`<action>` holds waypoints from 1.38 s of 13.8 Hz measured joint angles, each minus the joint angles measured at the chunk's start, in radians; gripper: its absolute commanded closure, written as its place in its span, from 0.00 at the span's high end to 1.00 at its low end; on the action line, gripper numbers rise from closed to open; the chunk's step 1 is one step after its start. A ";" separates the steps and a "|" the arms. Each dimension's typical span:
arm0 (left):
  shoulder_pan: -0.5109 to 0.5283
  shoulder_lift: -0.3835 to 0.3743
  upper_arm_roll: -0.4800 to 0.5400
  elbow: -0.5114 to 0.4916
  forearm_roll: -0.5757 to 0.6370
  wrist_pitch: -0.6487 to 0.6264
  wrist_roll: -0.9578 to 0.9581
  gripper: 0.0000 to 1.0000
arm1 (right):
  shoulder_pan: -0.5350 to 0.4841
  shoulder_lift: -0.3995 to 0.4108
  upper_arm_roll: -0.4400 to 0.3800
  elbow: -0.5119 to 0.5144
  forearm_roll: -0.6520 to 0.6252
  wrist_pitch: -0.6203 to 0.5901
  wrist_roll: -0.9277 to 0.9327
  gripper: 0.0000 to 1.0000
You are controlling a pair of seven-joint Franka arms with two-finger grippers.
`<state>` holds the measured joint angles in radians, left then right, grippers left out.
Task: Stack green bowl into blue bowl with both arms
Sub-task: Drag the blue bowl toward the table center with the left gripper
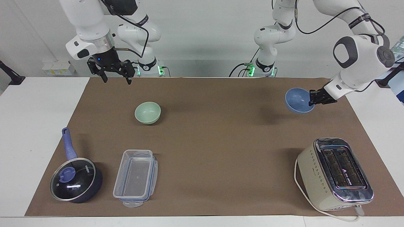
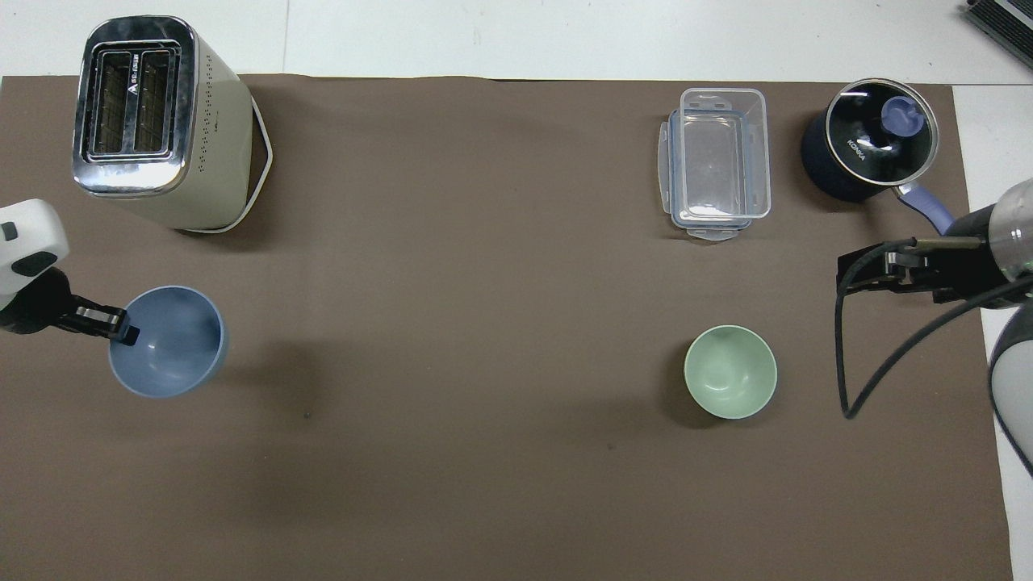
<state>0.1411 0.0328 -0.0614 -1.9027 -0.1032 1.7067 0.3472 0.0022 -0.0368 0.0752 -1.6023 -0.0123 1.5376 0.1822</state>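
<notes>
My left gripper [image 1: 312, 99] is shut on the rim of the blue bowl [image 1: 297, 101] and holds it in the air, tilted, over the brown mat near the left arm's end; its shadow lies on the mat below. They also show in the overhead view: the left gripper [image 2: 125, 329] and the blue bowl [image 2: 171, 345]. The green bowl [image 1: 147, 112] [image 2: 730, 371] sits upright on the mat toward the right arm's end. My right gripper [image 1: 115, 77] [image 2: 880, 270] is open and empty, raised over the mat's edge close to the right arm's base, apart from the green bowl.
A cream toaster [image 1: 334, 173] [image 2: 153, 121] stands farther from the robots than the blue bowl. A clear plastic container [image 1: 135, 176] [image 2: 718, 161] and a dark lidded pot with a blue handle [image 1: 75, 181] [image 2: 867, 137] lie farther out than the green bowl.
</notes>
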 measured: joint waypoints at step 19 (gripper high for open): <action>-0.630 -0.035 -0.009 -0.352 -0.104 0.447 -0.520 0.00 | -0.021 0.000 -0.006 -0.005 0.000 0.000 -0.029 1.00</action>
<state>-0.4887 -0.0026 -0.0703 -2.2544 -0.2076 2.1539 -0.1726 -0.0192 -0.0371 0.0694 -1.6068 -0.0123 1.5376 0.1533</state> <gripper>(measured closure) 0.952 0.000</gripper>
